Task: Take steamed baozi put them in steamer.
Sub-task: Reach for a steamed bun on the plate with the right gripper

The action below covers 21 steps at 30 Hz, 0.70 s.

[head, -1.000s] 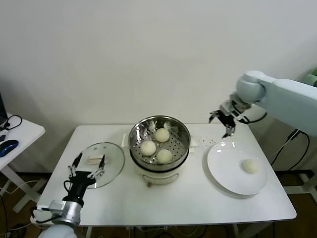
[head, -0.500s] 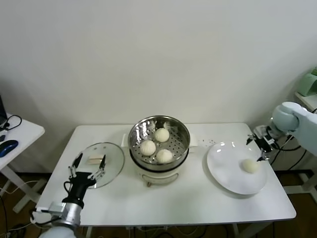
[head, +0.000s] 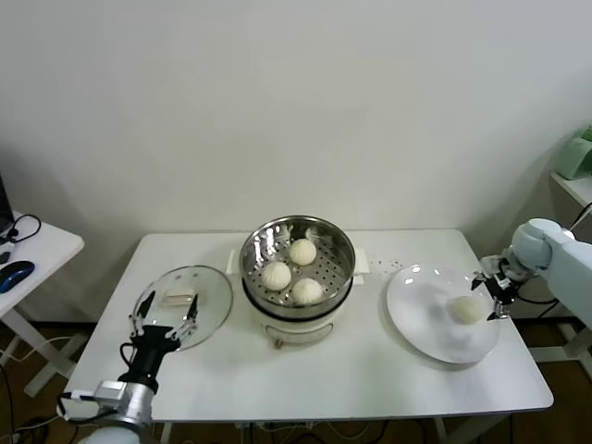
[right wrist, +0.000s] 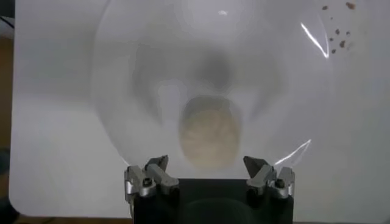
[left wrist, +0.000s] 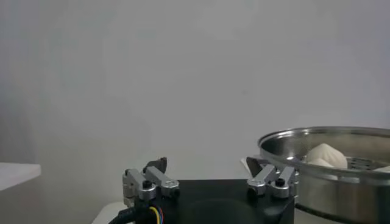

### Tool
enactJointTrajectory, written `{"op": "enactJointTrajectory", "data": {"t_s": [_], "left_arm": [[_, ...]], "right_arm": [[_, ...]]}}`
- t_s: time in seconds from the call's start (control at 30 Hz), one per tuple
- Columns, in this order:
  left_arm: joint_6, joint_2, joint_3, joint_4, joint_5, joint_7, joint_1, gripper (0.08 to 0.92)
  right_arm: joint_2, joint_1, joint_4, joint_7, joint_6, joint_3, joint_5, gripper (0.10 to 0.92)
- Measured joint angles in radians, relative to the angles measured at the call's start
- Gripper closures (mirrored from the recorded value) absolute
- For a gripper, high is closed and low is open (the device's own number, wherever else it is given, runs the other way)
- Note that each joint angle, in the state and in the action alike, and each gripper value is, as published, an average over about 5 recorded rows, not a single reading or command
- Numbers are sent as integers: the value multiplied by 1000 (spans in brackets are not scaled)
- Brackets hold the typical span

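The white table (head: 324, 388) carries everything. At its middle stands the steamer (head: 298, 242), a shiny perforated basket on a cream pot base, with three steamed baozi (head: 293, 269) already lying inside, close together but apart. To the robot's left of it the round glass lid (head: 205, 294) lies flat on the table. To the right sits the flat white plate (head: 421, 319), and on it the last baozi (head: 465, 310), alone and toward the outer side.

The right gripper (head: 491, 294) hangs just beside that bun at the plate's far-right edge, its jaws spread wide and holding nothing; in the right wrist view the bun lies between and just ahead of the two fingertips (right wrist: 156, 165). The left gripper (head: 165, 313) waits at the near-left corner by the lid, jaws also apart and empty.

To do the pickup well, I judge the right gripper should come down until the pads straddle the bun at its widest part (not the crown, which would slip), centred so both pads meet it together. Soft dough calls for a light squeeze, and a straight lift keeps it from dragging across the plate.
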Motion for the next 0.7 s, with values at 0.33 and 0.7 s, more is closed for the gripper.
{"op": "enactJointTrajectory", "data": {"t_s": [0.33, 0.7], "left_arm": [[1, 2, -1, 13, 2, -2, 0, 177], [0, 2, -1, 18, 5, -1, 0, 177]], "right_arm": [[57, -52, -78, 7, 3, 70, -18, 203], [84, -49, -114, 6, 5, 90, -22, 203]]}}
